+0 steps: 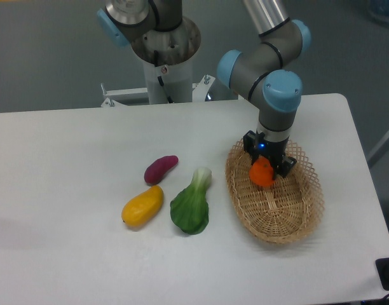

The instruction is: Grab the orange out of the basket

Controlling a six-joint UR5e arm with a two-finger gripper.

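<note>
Hand (266, 166) pinching the orange (262, 173), inside the basket (296, 222), far end

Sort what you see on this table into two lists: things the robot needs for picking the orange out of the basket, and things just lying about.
Needed for the job:
orange
basket
gripper

Just lying about:
mango
sweet potato
bok choy
</note>
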